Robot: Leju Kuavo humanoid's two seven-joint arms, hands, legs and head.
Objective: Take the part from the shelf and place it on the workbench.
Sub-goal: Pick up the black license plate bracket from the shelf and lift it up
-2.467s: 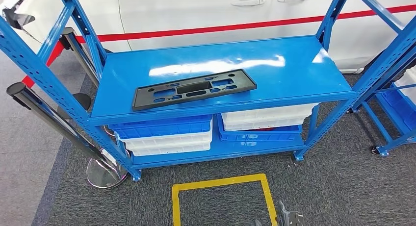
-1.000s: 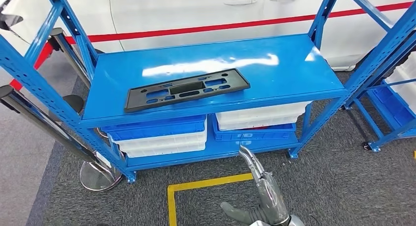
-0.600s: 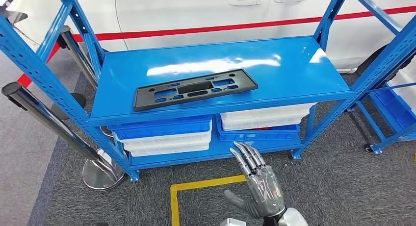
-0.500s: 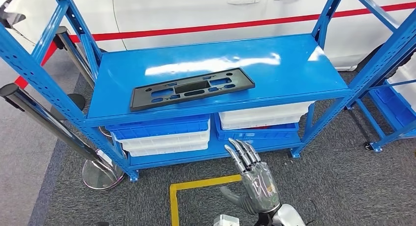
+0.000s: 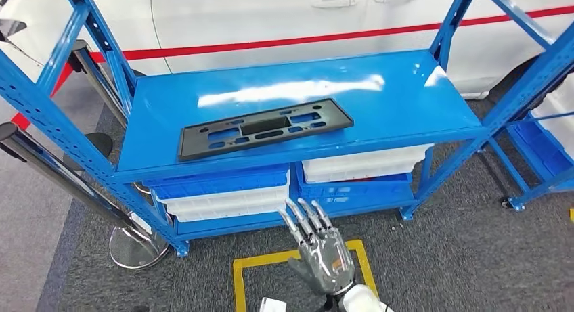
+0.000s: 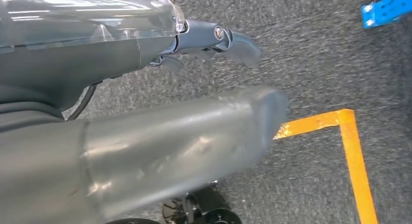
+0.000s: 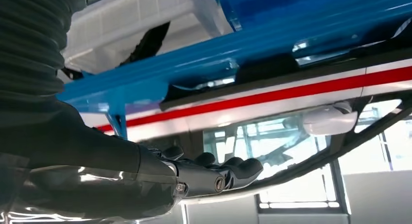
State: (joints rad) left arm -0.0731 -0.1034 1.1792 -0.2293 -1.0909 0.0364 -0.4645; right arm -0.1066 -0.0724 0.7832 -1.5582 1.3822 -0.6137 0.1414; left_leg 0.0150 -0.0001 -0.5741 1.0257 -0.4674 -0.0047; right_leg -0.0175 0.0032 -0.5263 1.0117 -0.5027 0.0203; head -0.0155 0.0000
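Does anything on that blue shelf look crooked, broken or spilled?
Only a small thing: the black part lies flat on the blue shelf but askew, its long side slanted against the front edge. No damage or spill shows. The right hand hovers open below, holding nothing.

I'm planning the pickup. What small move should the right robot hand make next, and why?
Probably raise the right robot hand up and forward toward the black part. The robot hand is open and empty, below the shelf edge in front of the bins, while the part lies flat near the shelf's front edge, untouched.
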